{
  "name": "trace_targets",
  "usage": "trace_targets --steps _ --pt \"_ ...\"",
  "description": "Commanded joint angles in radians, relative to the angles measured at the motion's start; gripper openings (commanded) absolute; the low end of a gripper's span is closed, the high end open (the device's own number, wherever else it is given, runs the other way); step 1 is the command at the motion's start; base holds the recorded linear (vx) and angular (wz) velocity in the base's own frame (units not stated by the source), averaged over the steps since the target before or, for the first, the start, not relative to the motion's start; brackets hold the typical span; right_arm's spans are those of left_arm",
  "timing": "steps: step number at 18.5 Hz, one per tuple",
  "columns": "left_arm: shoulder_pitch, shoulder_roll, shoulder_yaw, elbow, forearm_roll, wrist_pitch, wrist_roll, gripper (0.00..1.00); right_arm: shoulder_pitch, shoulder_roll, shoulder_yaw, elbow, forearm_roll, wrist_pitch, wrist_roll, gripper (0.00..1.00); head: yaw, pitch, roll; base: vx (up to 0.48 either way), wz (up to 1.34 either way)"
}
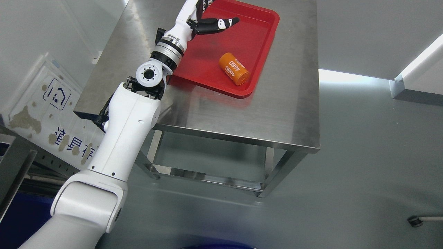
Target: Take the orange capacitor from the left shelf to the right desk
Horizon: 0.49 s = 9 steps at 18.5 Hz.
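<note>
A bare stainless steel table (242, 117) stands on a grey floor (363, 180). Directly on it lies a red tray (207, 74), under and just right of my left hand (207, 20), which hangs open above the tray's far end.

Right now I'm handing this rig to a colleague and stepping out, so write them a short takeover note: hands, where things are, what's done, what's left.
Left hand: open, fingers extended over the far left part of the red tray, holding nothing. It is partly cut off by the top edge of the picture.
Right hand: not in view.
Orange capacitor: lying on its side in the red tray, apart from the hand.
The tray sits on the steel desk.
Done: capacitor appears delivered and released.
Left: probably just withdrawing the left arm clear of the tray.
</note>
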Motion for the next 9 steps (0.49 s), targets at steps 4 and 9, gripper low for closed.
trace_targets --steps 4,9 --pt "0.125 0.023 0.450 -0.492 0.002 0.355 -0.101 0.92 0.023 -0.017 -0.011 -0.023 0.000 -0.001 0.000 1.00 0.0000 0.000 0.000 0.000 0.00" --pt "0.195 0.086 0.511 -0.536 0.005 0.352 -0.149 0.99 0.023 -0.017 -0.011 -0.023 0.000 -0.001 0.000 1.00 0.0000 0.000 0.000 0.000 0.00"
